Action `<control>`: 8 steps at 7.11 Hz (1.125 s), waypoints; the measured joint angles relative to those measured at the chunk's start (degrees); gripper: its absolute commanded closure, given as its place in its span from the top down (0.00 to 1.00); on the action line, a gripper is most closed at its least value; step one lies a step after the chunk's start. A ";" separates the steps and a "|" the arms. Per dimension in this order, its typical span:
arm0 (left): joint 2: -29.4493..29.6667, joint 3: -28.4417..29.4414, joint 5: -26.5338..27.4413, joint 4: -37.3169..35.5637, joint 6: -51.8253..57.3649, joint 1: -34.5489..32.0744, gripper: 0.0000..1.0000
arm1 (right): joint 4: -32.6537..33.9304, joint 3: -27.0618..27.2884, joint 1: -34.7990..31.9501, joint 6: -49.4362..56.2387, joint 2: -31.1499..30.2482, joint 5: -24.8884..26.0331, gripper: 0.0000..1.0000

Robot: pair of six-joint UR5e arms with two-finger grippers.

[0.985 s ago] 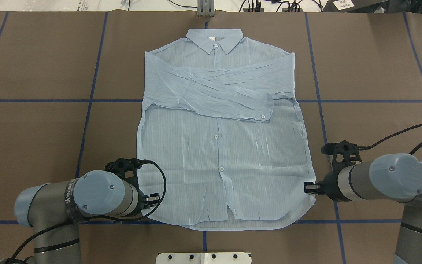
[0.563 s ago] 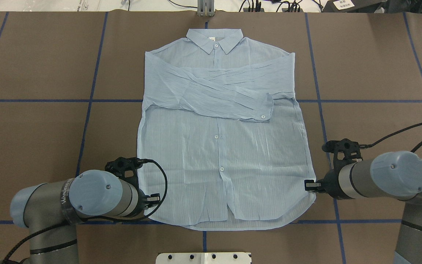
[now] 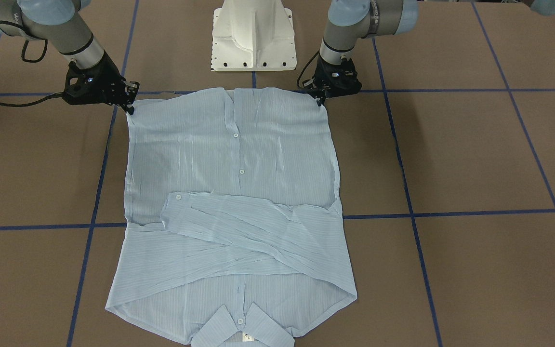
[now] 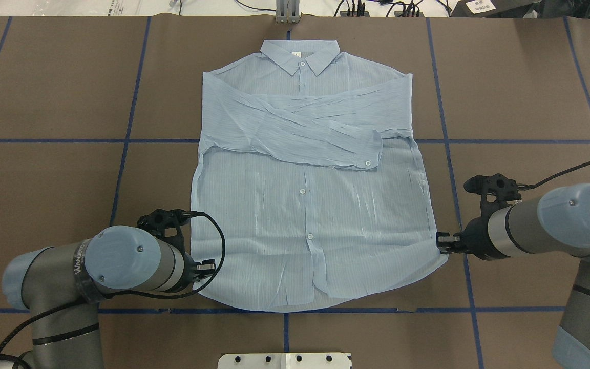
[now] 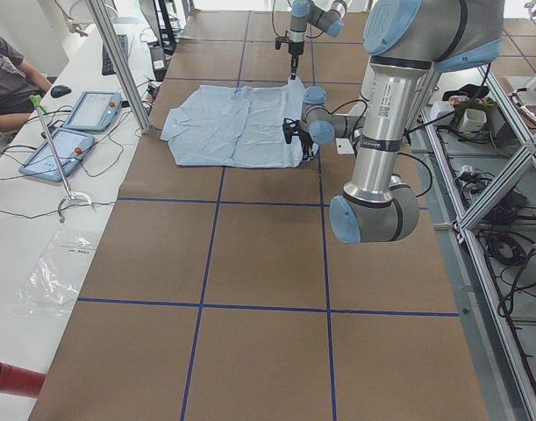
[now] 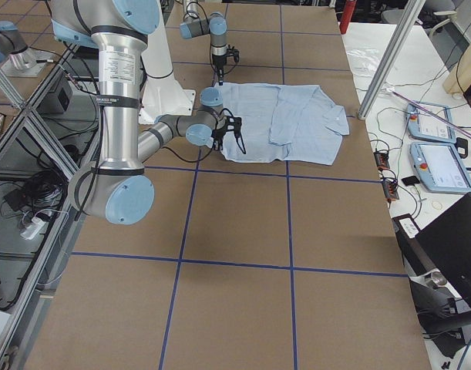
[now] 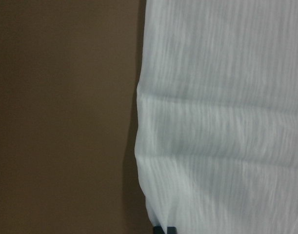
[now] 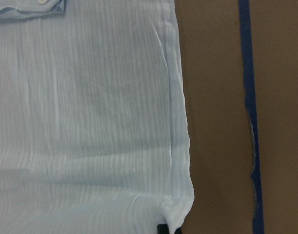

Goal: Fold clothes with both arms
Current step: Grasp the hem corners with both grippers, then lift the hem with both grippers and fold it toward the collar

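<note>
The shirt (image 4: 305,215) lies flat and face-up in the middle of the surface (image 4: 49,205). Its collar (image 4: 300,54) is on the side far from the robot, and both sleeves (image 4: 315,138) are crossed over the chest. The left tool (image 4: 207,267) is at the left corner of the hem (image 4: 285,307), and the right tool (image 4: 444,245) is at the right corner. Each tool is narrow and pinched on the fabric edge. In both wrist views the cloth runs right down into the fingertips.

Change over the last second: both tools have shifted away from the robot, the right one also slightly outward. The hem has travelled with them. It previously overhung the near blue tape line (image 4: 505,309); it now ends on that line and curves between the two held corners. The sleeves and collar have not moved.

Meaning: both grasps hold under load. The fold that carries the hem up toward the collar is judged to be just starting, with nearly all of its travel still to do
</note>
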State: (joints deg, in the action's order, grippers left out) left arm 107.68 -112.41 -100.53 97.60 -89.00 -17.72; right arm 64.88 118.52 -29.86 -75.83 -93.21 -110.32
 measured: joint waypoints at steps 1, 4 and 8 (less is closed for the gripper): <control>-0.06 -0.11 -0.06 -0.02 1.32 -0.84 0.00 | -0.07 -0.05 -1.02 0.10 -0.01 -0.83 0.00; 0.39 -1.39 -0.31 -0.02 2.78 -2.56 0.00 | -0.18 -0.08 -2.20 0.16 0.71 -1.55 0.00; 2.71 -3.00 -4.84 0.12 6.08 -11.90 0.00 | 0.12 -1.65 -10.35 0.22 6.41 -5.81 0.00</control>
State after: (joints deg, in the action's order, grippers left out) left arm 110.39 -115.41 -105.37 97.72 -82.93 -29.62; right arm 65.01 116.87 -40.21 -75.62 -86.81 -116.13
